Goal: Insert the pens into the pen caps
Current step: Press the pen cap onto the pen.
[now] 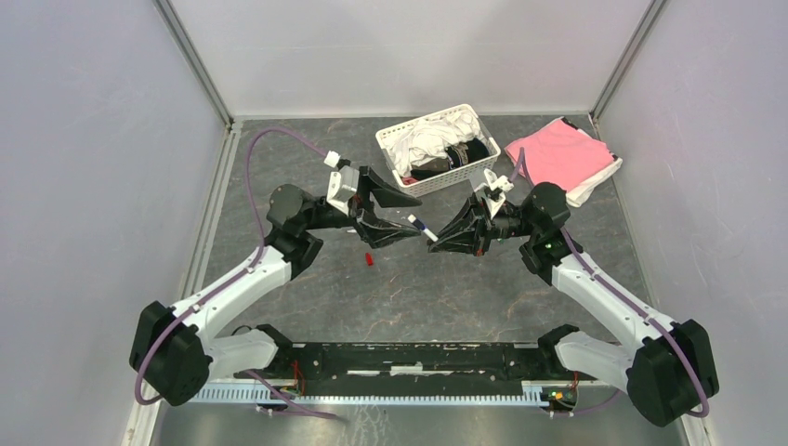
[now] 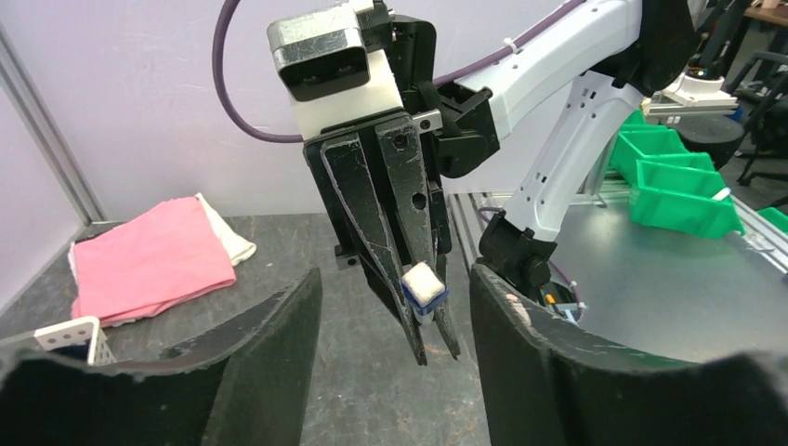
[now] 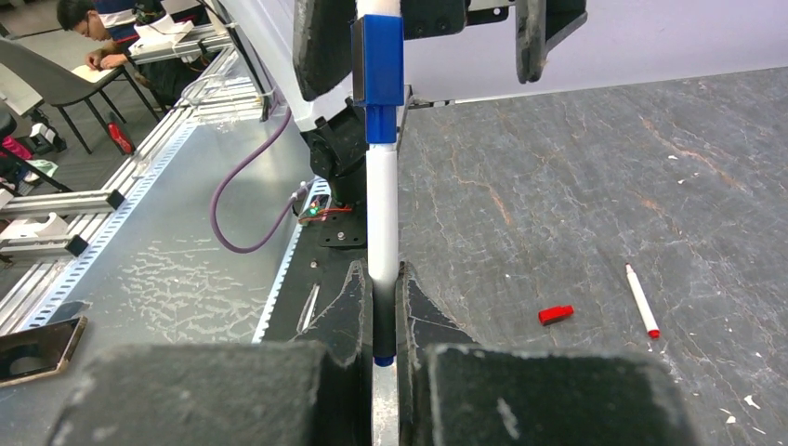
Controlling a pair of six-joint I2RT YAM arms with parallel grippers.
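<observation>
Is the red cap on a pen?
No, the red cap lies loose on the table, apart from the red-tipped pen.

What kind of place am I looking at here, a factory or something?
Most likely a robotics lab or workshop. A left arm and a right arm work over a dark table walled in by white panels. Beyond it stand green storage bins, and a person sits in the background.

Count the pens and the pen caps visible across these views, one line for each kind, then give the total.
Pens: 2, the blue pen held in the right pincer and the red pen lying loose
Pen caps: 2, the blue cap and the red cap
Total: 4
</observation>
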